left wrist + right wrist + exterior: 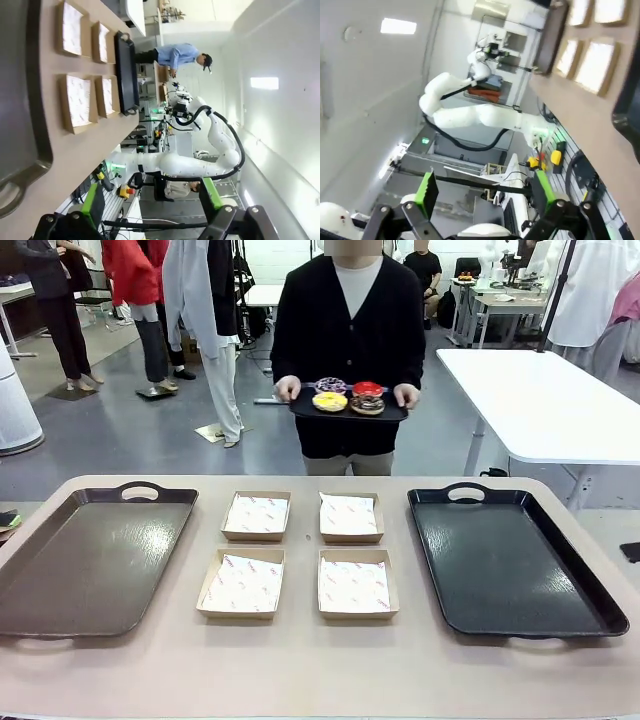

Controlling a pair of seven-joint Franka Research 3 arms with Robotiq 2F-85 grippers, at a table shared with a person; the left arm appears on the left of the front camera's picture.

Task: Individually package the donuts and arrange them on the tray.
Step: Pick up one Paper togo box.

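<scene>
A person at the far side of the table holds a small black serving tray (396,414) with several donuts on it: purple with sprinkles (330,385), glossy red (368,389), yellow (330,401) and chocolate (367,406). On the table lie a dark brown tray (90,560) at the left and a black tray (510,565) at the right. Between them stand several shallow paper-lined boxes (242,583). My left gripper (152,200) is open and empty, off the table's edge. My right gripper (485,195) is also open with nothing between its fingers.
The boxes (77,102) and the black tray (127,75) run sideways in the left wrist view, with the right arm (190,165) beyond. The right wrist view has the left arm (470,112) and boxes (597,65). A white table (545,405) stands behind at right.
</scene>
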